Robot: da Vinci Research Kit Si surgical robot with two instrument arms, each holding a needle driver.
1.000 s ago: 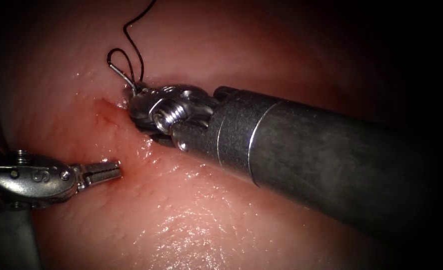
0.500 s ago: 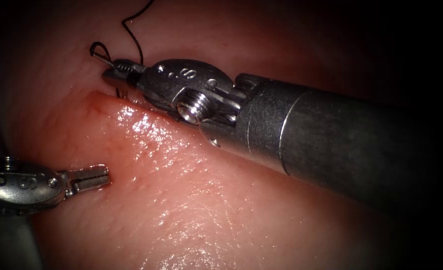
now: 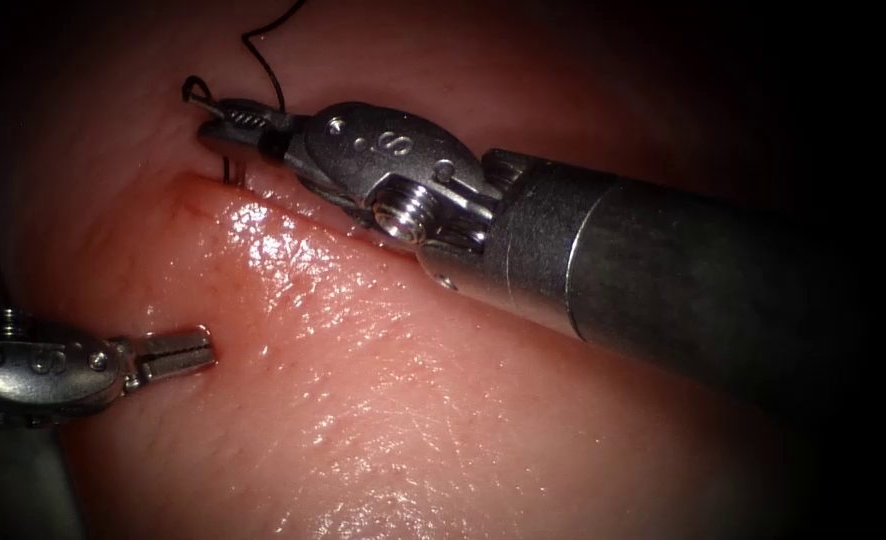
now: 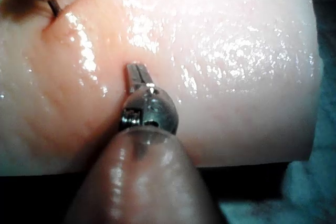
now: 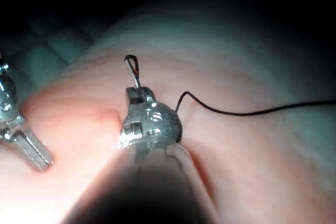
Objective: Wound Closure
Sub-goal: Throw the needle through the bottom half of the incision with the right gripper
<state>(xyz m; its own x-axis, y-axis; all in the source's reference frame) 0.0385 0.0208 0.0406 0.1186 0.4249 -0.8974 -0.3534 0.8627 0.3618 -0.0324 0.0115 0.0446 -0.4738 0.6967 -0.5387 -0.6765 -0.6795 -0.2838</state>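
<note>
Now right gripper (image 3: 231, 125) clenched on needle (image 3: 199, 97) near its tail, left gripper (image 3: 185, 350) closed, empty, touching glistening tissue (image 3: 383, 400).

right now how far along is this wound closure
Early. Done: no finished stitch shows along the cut. In hand: the right tool grips the needle near its thread end at the cut's top, the rest curving down into the tissue. The left tool holds nothing. Left: the whole cut is unclosed.
</note>
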